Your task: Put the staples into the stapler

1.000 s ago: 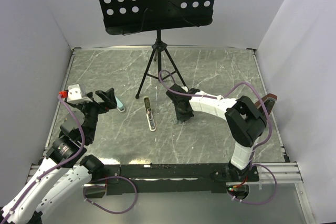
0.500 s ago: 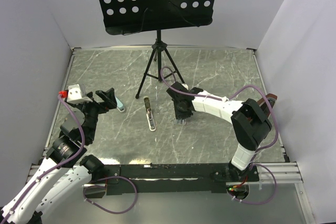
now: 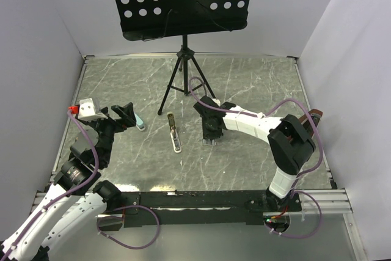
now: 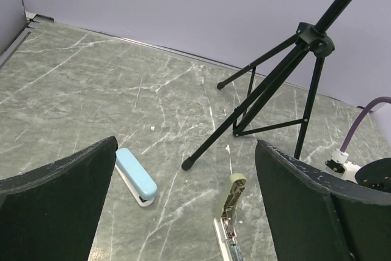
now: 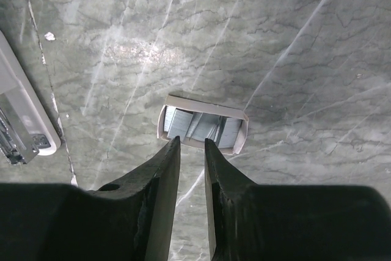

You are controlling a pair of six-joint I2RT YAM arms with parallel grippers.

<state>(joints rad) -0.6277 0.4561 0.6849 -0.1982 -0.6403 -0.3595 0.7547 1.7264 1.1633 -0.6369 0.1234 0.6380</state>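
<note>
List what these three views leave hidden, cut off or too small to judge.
Top view: staple box nearly hidden under the right gripper.
Right wrist view: open stapler cut off by the left edge.
Left wrist view: blue stapler, one end behind a left finger.

Two staplers lie on the worktop (image 3: 256, 90): one pale blue stapler (image 4: 135, 176) and one green stapler (image 4: 235, 186). There is one box of staples (image 5: 203, 126), holding several silvery strips packed too tightly to count. One music stand (image 3: 183, 4) is present. There are two arms with one hand each: left hand (image 3: 124, 116) and right hand (image 5: 191, 145).
</note>
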